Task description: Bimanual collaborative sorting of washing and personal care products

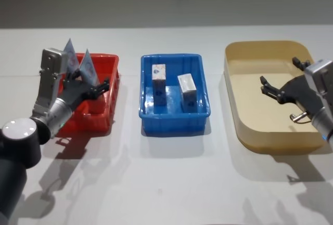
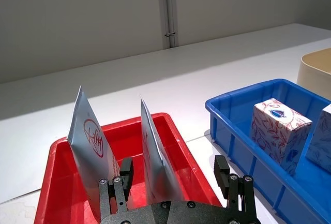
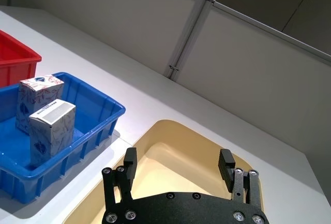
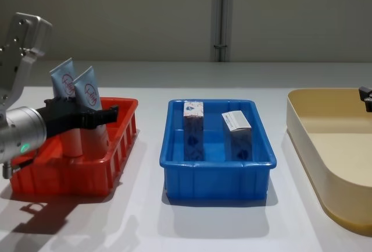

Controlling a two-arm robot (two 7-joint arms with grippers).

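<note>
Judging from the layout, the step in hand is taken to be the pick-up of a tube from the red tub.

Three tubs are set in a row on the table (image 1: 171, 178). The beige tub (image 1: 255, 105) is on the right and is bare inside. The blue tub (image 1: 174, 117) is in the middle and the red tub (image 1: 91, 123) is on the left. In the blue tub the left carton (image 1: 158, 82) and the right carton (image 1: 188, 89) are stood upright, a little apart.

In the red tub two tubes are stood cap-down with their flat ends up. The near tube (image 2: 152, 157) is on the side toward the blue tub, and the far tube (image 2: 88, 141) is just beside it.

The left gripper (image 2: 174, 169) is placed at the red tub. Its fingers are spread wide, one on each side of the near tube, and nothing is gripped yet. The right gripper (image 3: 177, 158) is held over the beige tub, also spread wide and empty.

- **Grip point:** the tube should be centred between the fingers and taken at its fuller lower body, not at the thin flat end.
- **Pressure:** only light pressure is called for, since the tube is likely soft.
- **Far tube:** it should be kept outside the grip.
- **Lift:** a straight upward lift is advised, so that the red wall is cleared.
</note>
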